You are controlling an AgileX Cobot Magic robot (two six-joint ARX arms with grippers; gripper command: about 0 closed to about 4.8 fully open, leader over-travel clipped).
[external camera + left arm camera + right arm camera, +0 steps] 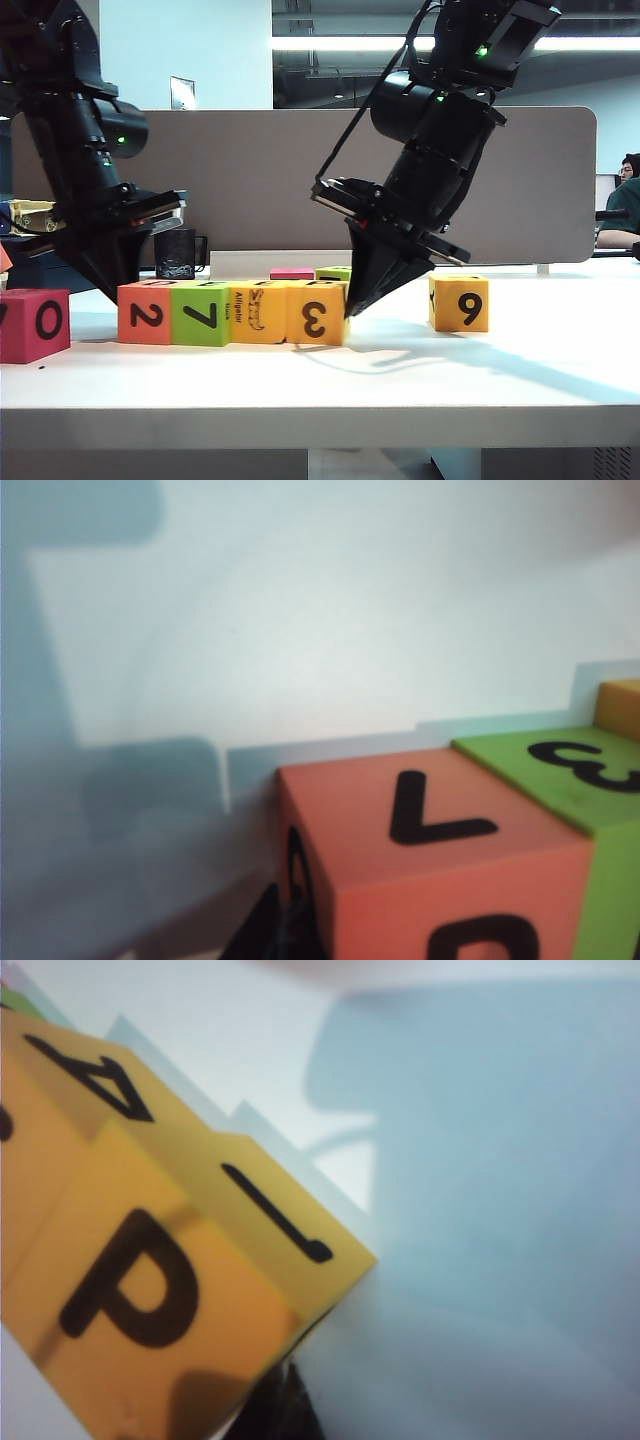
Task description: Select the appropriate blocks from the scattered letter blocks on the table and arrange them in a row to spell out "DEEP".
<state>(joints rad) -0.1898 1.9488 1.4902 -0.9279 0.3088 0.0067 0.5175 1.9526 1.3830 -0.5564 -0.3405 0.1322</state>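
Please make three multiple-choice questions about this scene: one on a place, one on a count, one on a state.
1. Where is the yellow 9 block?
A. inside the row
B. alone, right of the row
C. on the magenta 0 block

2. How many blocks touch in the front row?
A. two
B. four
C. six

3. The left gripper is:
A. shut beside the orange 2 block
B. lifting a block
C. out of view

Answers: 1 B, a gap separates it from the 3 block. 2 B, 2, 7 block, alligator block, 3. 3 A, fingers together at the row's end.
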